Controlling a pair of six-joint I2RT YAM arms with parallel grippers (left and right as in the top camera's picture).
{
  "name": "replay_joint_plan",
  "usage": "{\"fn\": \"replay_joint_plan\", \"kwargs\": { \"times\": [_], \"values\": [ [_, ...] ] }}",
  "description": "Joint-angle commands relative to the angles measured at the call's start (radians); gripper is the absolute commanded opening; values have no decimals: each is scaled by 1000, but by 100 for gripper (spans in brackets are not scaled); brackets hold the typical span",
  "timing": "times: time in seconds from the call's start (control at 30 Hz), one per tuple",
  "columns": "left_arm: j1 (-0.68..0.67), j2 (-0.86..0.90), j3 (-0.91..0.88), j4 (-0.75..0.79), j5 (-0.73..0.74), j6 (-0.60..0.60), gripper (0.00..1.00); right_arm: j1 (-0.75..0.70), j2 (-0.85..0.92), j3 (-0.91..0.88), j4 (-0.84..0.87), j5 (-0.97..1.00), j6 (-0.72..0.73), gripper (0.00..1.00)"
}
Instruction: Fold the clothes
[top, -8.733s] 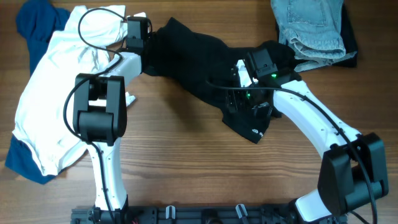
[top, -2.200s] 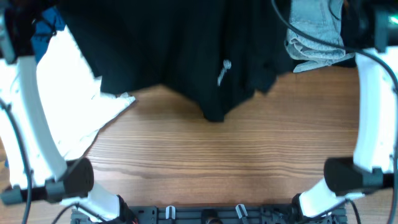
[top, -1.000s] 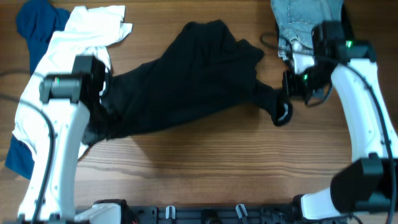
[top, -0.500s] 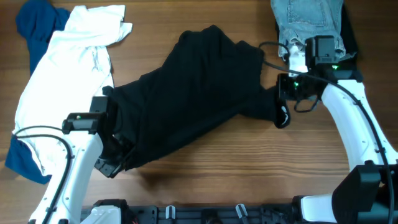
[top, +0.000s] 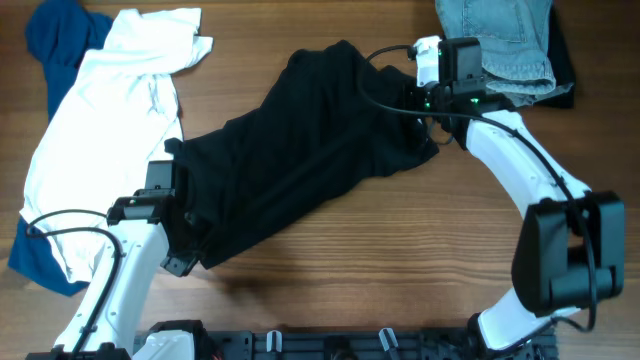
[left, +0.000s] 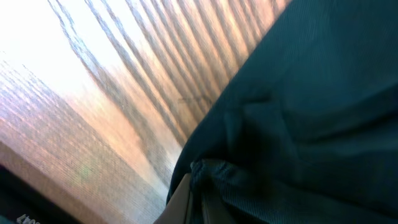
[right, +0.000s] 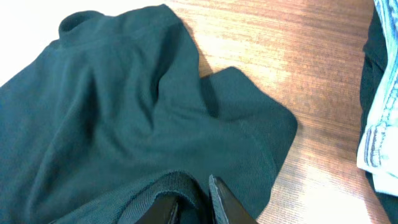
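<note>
A black garment (top: 300, 170) lies spread diagonally on the wooden table, from lower left to upper right. My left gripper (top: 184, 246) is shut on its lower-left corner; in the left wrist view the gripper (left: 196, 208) pinches a bunched fold of dark cloth (left: 298, 112). My right gripper (top: 424, 100) is at the garment's right end, where the sleeve is folded back onto the body. In the right wrist view the gripper (right: 194, 208) has the garment's hem (right: 168, 183) between its narrowly parted fingers.
A white shirt (top: 100, 130) lies at the left over a blue garment (top: 55, 30). Folded jeans (top: 500, 40) lie at the back right on something black (top: 565, 60), and their edge shows in the right wrist view (right: 379, 155).
My right gripper moved up and left, carrying the sleeve end onto the garment's body. The left gripper has pulled its corner slightly nearer the front edge.
</note>
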Motion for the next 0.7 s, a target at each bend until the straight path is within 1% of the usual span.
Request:
{"fn": "replay_joint_plan", "kwargs": {
  "times": [0.0,0.07,0.1,0.13,0.17,0.2,0.23,0.3,0.33,0.43,0.5,0.53,0.6,0.63,0.67],
  "values": [
    [20,-7,-8,58,-93,-25,4,-3,77,16,33,18,-9,17],
    [20,-7,-8,113,-100,-25,5,-3,95,16,48,17,-9,17],
    [20,-7,-8,146,-100,-25,8,-3,99,16,59,18,-10,17],
    [20,-7,-8,174,-100,-24,19,-3,99,16,64,18,-9,17],
    [20,-7,-8,202,-100,-24,43,-3,99,16,70,18,-9,24],
    [20,-7,-8,233,-100,-20,77,-3,99,16,70,17,-8,43],
    [20,-8,-7,253,-98,14,100,-4,98,19,64,11,-6,67],
    [21,-8,31,225,-94,77,100,-17,98,29,45,10,-6,78],
    [21,-8,60,196,-94,93,100,-27,98,29,45,10,-6,81],
    [21,-8,196,81,-79,169,100,-61,127,29,45,10,-6,82],
    [21,-8,272,39,-21,256,100,-63,173,29,55,3,-5,79],
    [21,-8,294,35,5,288,100,-63,193,29,64,-10,6,75],
    [21,-8,311,34,11,294,100,-63,232,29,78,-39,51,67],
    [21,-8,311,37,11,294,100,-63,243,29,80,-49,52,60],
    [21,-8,311,40,10,295,100,-61,248,29,77,-51,75,47]
  ]
}}
